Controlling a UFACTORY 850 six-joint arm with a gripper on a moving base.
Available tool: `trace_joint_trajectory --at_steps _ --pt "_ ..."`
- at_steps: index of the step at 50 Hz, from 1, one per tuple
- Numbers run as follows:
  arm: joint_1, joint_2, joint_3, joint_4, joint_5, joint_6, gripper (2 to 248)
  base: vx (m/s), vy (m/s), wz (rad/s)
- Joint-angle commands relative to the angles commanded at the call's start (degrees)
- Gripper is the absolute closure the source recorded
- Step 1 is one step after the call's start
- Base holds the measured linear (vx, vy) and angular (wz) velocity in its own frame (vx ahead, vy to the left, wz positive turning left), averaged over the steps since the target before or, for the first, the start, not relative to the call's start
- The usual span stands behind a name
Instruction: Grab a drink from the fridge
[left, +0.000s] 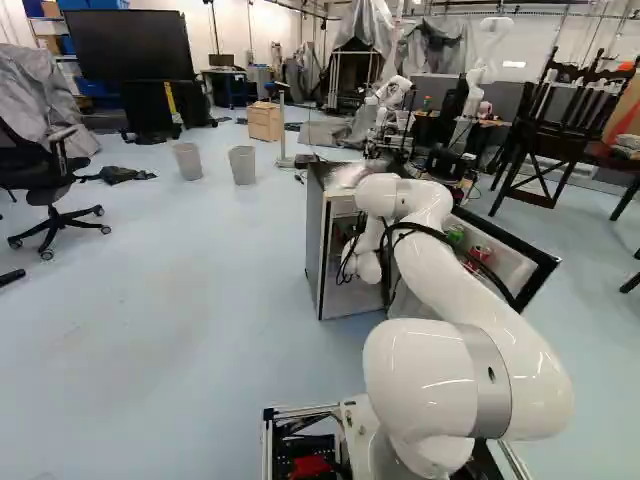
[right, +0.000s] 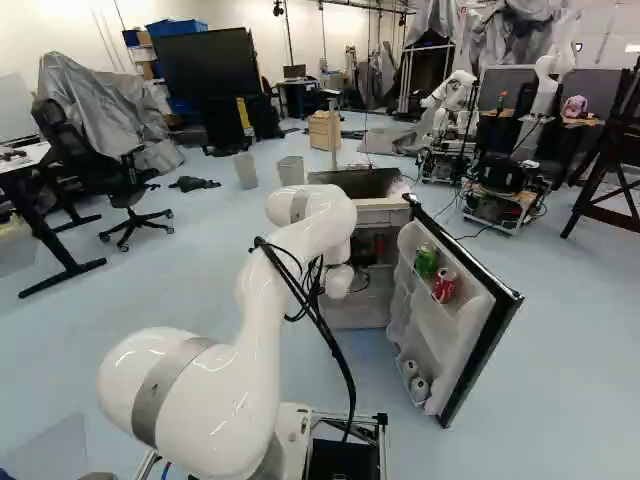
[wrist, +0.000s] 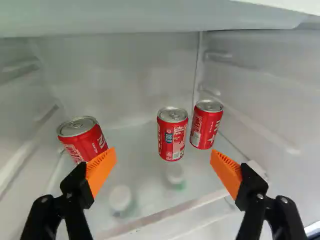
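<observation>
My gripper (wrist: 163, 154) stands wide open inside the fridge, nothing between its pads; in both base views the arm hides it. Ahead of it on the glass shelf (wrist: 150, 180) stand three upright red cans: a middle can (wrist: 172, 136) ahead of the gap between the fingers, a second can (wrist: 205, 126) close beside it near the corner, and a third can (wrist: 82, 140) apart, just beyond the other finger. The fridge (left: 315, 240) has its door (right: 484, 340) swung open, with a green can (right: 425, 261) and a red can (right: 444, 287) in a door rack.
Fridge walls (wrist: 265, 100) flank the fingers, and a ledge (wrist: 150, 22) runs above the cans. Two pale caps (wrist: 120, 198) show through the shelf. White cans (right: 418, 387) sit low in the door. Two bins (left: 242, 165) and another robot (right: 455, 100) stand farther off.
</observation>
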Motion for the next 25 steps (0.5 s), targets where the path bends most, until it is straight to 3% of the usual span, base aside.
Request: trace_joint_trajectory --at_steps 25 --pt "-0.86 -2.72 -4.87 0.0 0.0 0.0 3 0.0 0.0 0.0"
